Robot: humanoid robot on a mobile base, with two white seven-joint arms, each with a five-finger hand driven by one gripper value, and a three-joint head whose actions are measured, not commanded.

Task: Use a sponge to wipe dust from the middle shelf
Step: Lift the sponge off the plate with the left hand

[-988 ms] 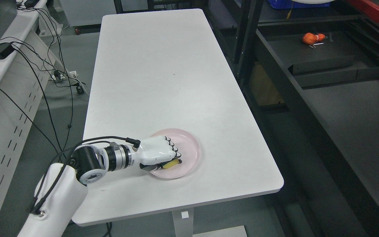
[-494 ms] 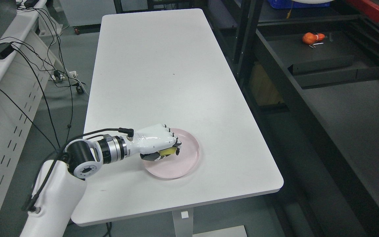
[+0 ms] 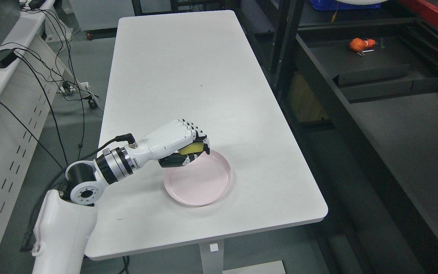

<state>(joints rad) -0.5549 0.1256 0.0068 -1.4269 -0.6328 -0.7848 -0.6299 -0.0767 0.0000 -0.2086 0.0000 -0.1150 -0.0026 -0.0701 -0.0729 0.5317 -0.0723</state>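
My left hand (image 3: 188,146) is shut on a yellow sponge (image 3: 192,148) and holds it lifted above the far left rim of a pink plate (image 3: 203,184). The plate lies on the white table (image 3: 188,83) near its front edge and holds nothing. The sponge is mostly hidden by my fingers. A dark shelving unit (image 3: 371,68) stands to the right of the table, with a dark shelf surface at about table height. My right arm is out of view.
An orange object (image 3: 360,43) lies on the shelf at the back right. A black box (image 3: 371,74) lies on the shelf in front of it. A white bench with cables (image 3: 32,53) stands to the left. A black upright post (image 3: 283,42) stands between table and shelf.
My left hand has closed on the sponge and lifted it off the plate, moving straight up. The plate has stayed in place.
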